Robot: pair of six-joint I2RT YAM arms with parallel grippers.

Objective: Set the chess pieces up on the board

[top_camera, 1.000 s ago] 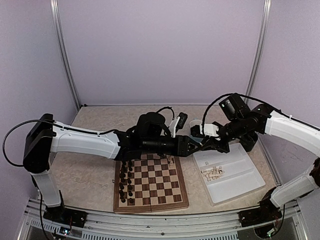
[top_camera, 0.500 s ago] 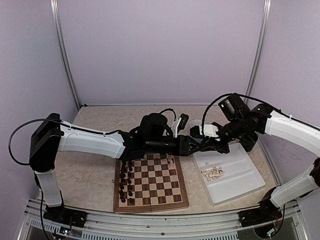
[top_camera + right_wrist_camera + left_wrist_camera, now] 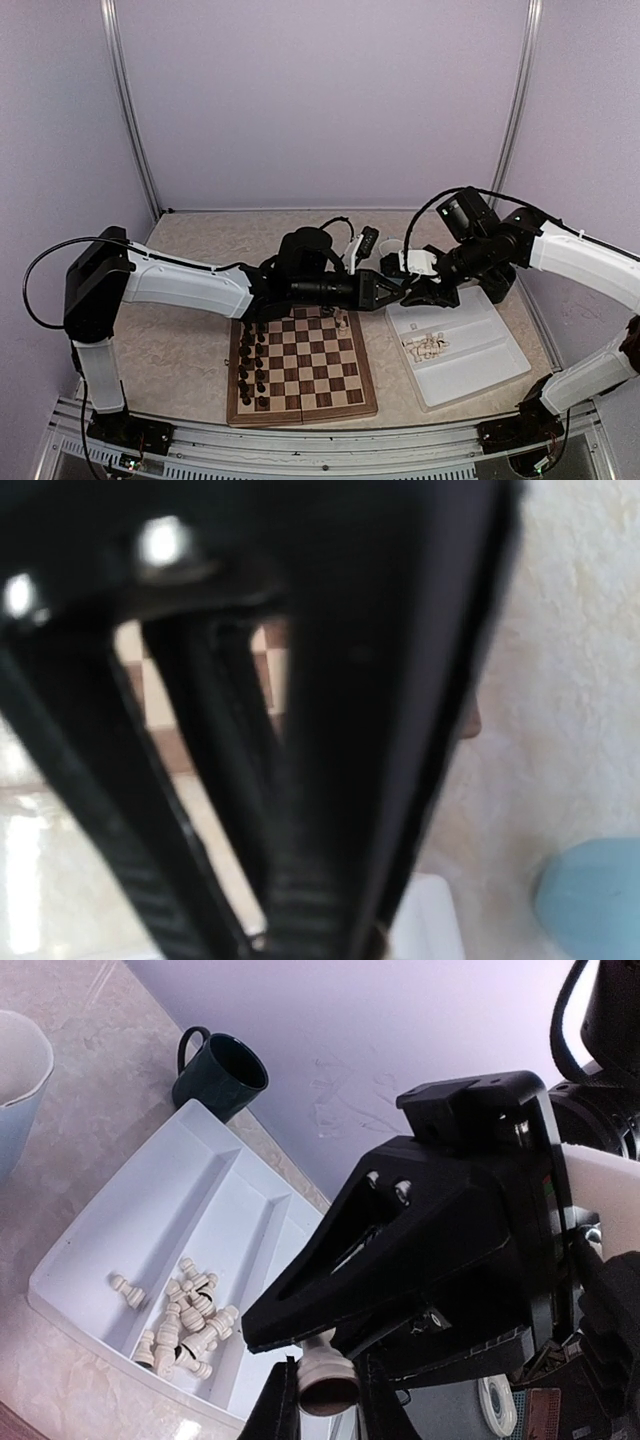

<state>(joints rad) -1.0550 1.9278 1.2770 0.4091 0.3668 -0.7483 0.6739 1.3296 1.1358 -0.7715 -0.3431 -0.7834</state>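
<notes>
My left gripper [image 3: 396,291] is clenched on one cream piece [image 3: 325,1378], a finger [image 3: 283,1408] on either side and its round base facing my wrist camera. My right gripper [image 3: 410,296] meets it tip to tip, so close that nothing fits between us. Whether it grips the piece's head I cannot tell.

We hang in the air over the strip of table [image 3: 170,350] between the board [image 3: 320,370] and the far-left corner of the one white tray [image 3: 210,1190].

The other chess pieces [image 3: 185,1320] lie heaped in the tray's middle compartment, about a dozen. Two files of dark pieces [image 3: 248,365] hug the board's left edge. Their far end is under my left arm, so I cannot count them.

One dark mug [image 3: 220,1072] stands just past the tray's far corner, and one pale blue cup [image 3: 18,1090] to the left.
</notes>
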